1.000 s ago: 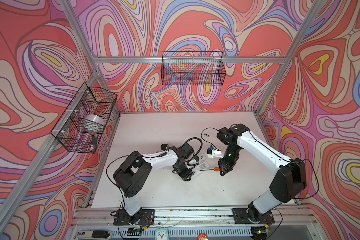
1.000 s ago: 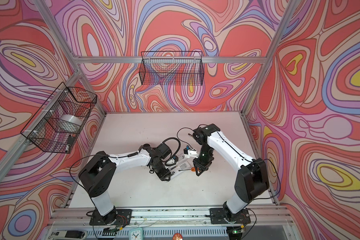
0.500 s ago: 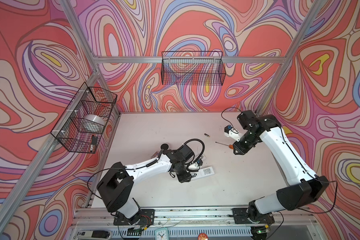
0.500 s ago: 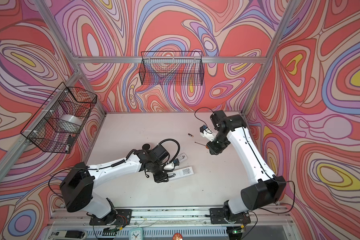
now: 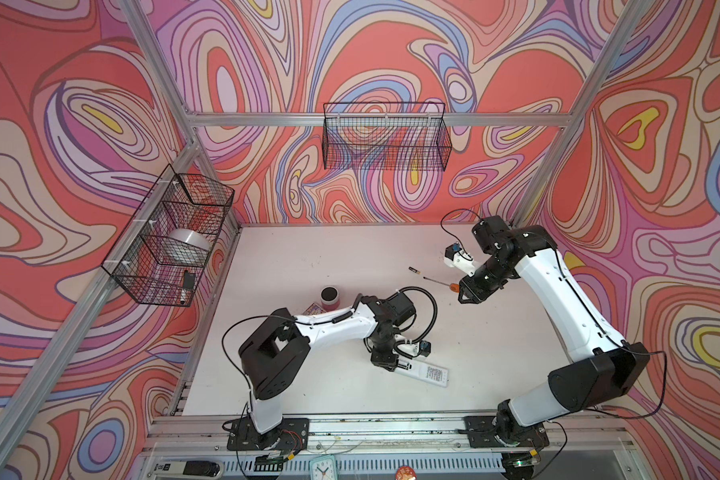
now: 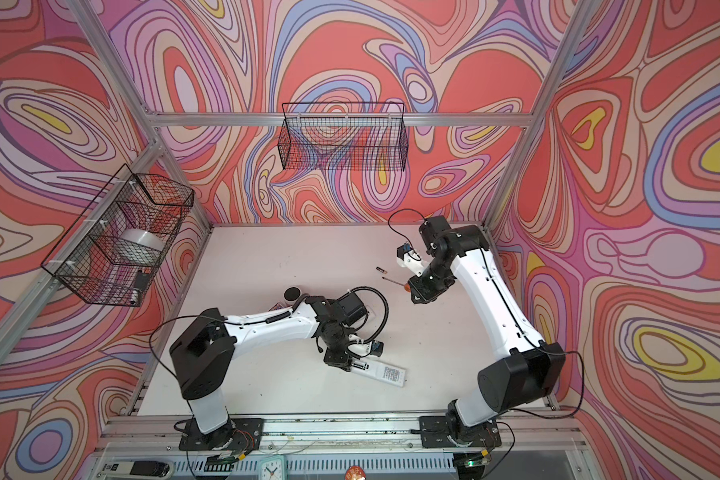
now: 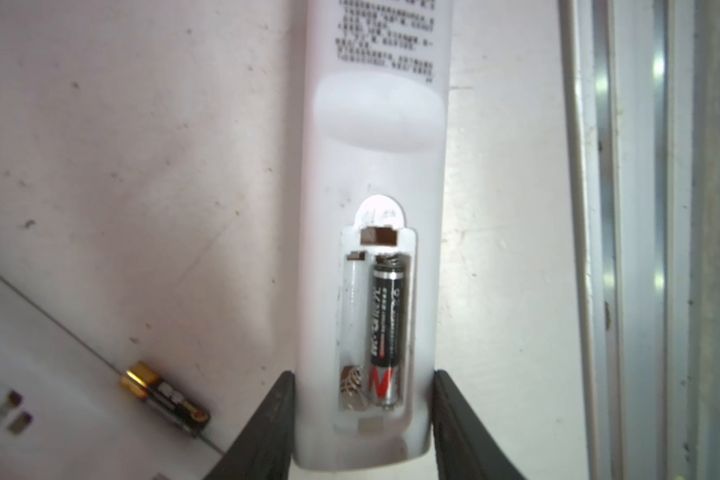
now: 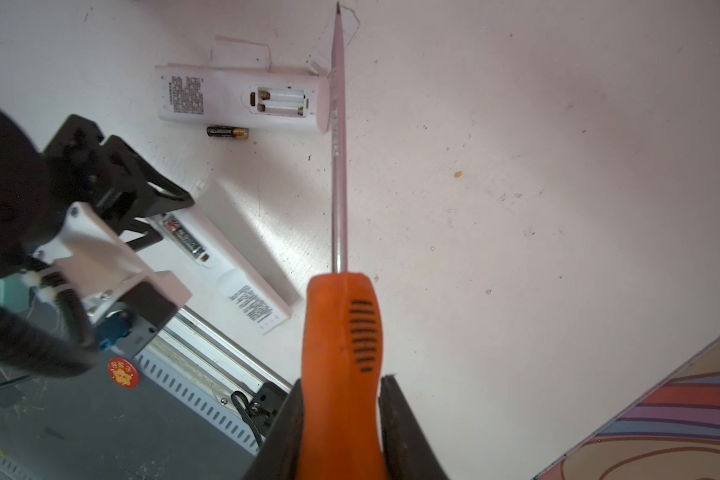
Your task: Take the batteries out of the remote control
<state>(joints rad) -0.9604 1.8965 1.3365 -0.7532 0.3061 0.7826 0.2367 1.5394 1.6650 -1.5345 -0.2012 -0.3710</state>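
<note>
Right claw (image 8: 341,384), clamped on the screwdriver (image 8: 341,324), has been pulled far back from the remote (image 7: 375,124) pinched in the left claw (image 7: 363,376), so one battery (image 7: 385,328) is still left inside beside an empty slot (image 7: 352,316).

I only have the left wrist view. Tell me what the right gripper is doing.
Observer: The right gripper is shut on the orange screwdriver, gripping its handle.
Operator: Report any battery near its tip.
Observer: In both top views one battery lies on the table just past the tip.
Operator: Check the other remote for batteries.
Observer: Both its slots are empty, unlike the held remote.
</note>
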